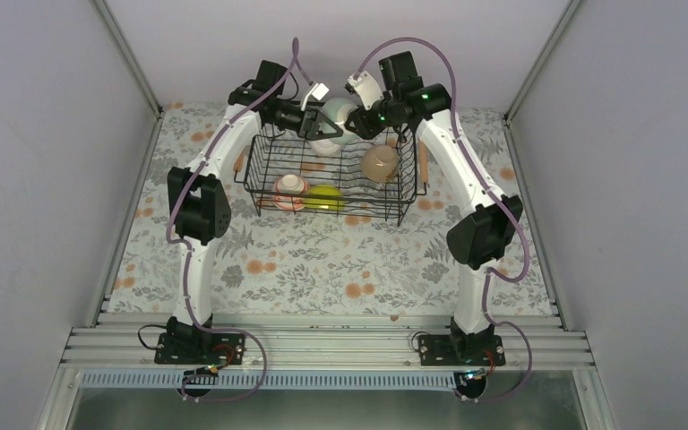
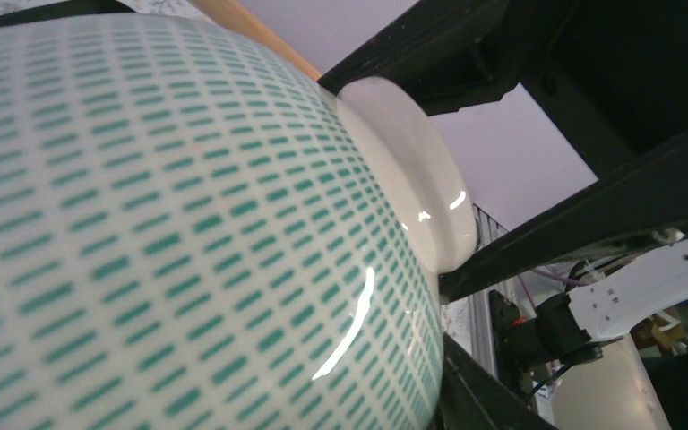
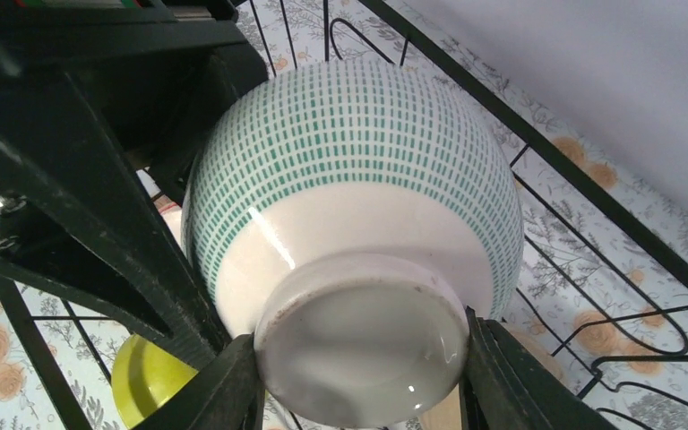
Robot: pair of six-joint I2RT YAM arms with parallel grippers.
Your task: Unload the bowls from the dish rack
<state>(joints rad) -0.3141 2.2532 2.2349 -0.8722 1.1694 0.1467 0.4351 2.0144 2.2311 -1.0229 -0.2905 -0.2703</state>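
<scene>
Dish rack sits far-centre on the flowered tabletop, with both arms reaching over its far rim. The green-dashed bowl hangs above that far rim. The right pincer is clamped on its foot ring only. The left pincer is hard up against the bowl's left side, and I can't tell whether its jaws grip the bowl or stand off it.

Risks as I read them:
- The only sure hold is on a small glazed foot, with the body hanging off it. It's slick, so the bowl could twist or slide out.
- If the right lets go before the left has a real bite, the bowl drops onto the wires or the bowl below and probably chips.
- If both clamp and pull different ways, the bowl gets wrenched or pops free.
- The two pincers are very close, so fingers could clash.

Around it:
- The tan bowl stands in the rack's right half, just near of the held bowl, and the white bowl right under the held one is the likeliest thing to get hit.
- The yellow-green bowl and the red-patterned bowl lie side by side at the near left of the rack, out of the way.
- The right wooden handle lies close to the right arm.
- The rack's rim and upright wires block any low exit.
</scene>
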